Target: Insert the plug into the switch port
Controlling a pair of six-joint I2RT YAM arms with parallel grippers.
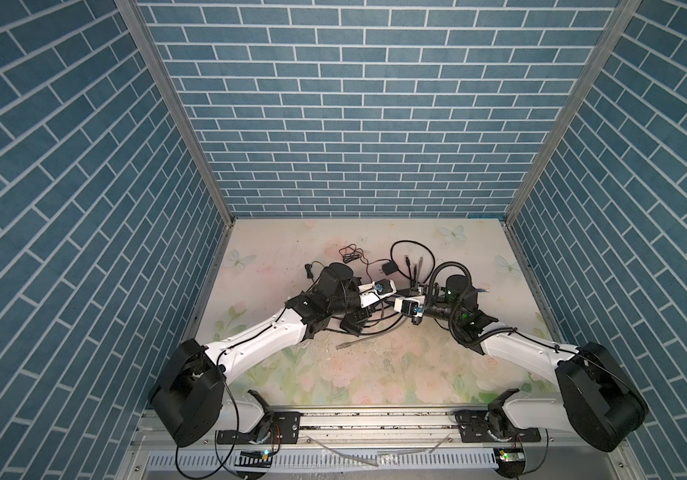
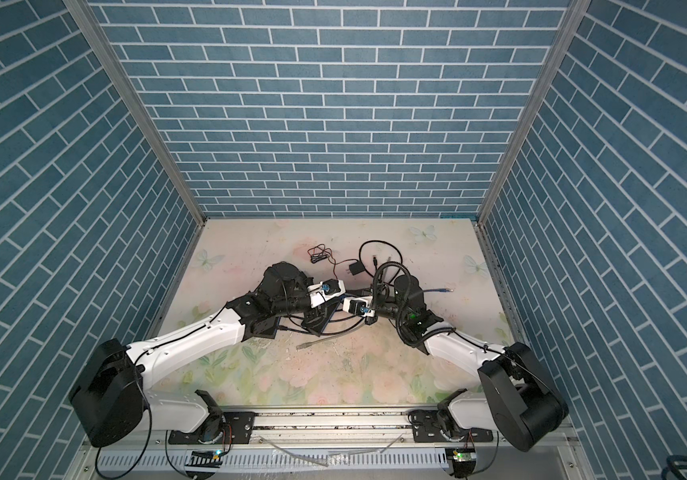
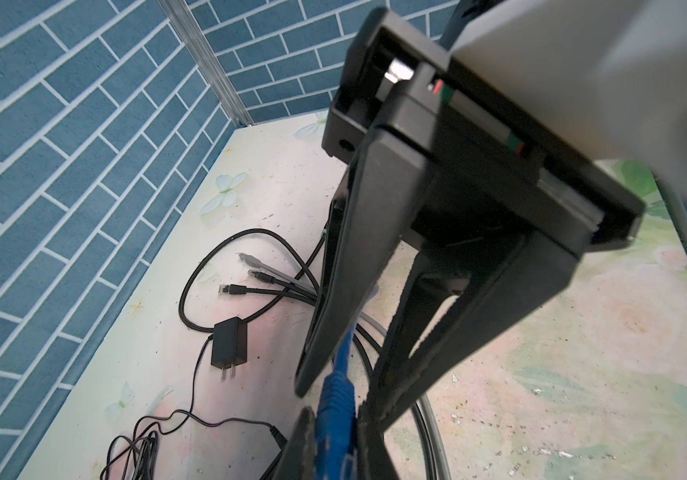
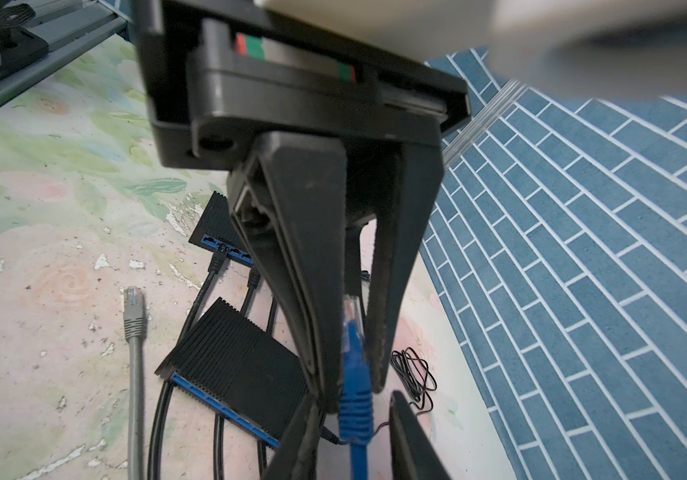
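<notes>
The blue plug [image 4: 352, 332], with a clear tip and a ribbed blue boot [image 3: 335, 411], hangs above the table where both arms meet. My left gripper [image 3: 339, 440] is shut on the boot. My right gripper [image 4: 354, 440] straddles the same boot from the opposite side and is open, with a gap beside one finger [image 4: 412, 436]. Two black switches with blue port rows lie below: a nearer switch [image 4: 242, 365] and a farther switch [image 4: 215, 224] that has black cables plugged in. In both top views the plug is hidden between the grippers.
A loose grey plug [image 4: 133, 307] on its cable lies beside the switches, seen too as the grey plug [image 1: 341, 345]. A black power adapter [image 3: 229, 343], a coiled thin cord [image 1: 350, 253] and several loose cable ends [image 3: 250, 259] lie behind. Another blue cable end [image 1: 484, 289] lies at the right.
</notes>
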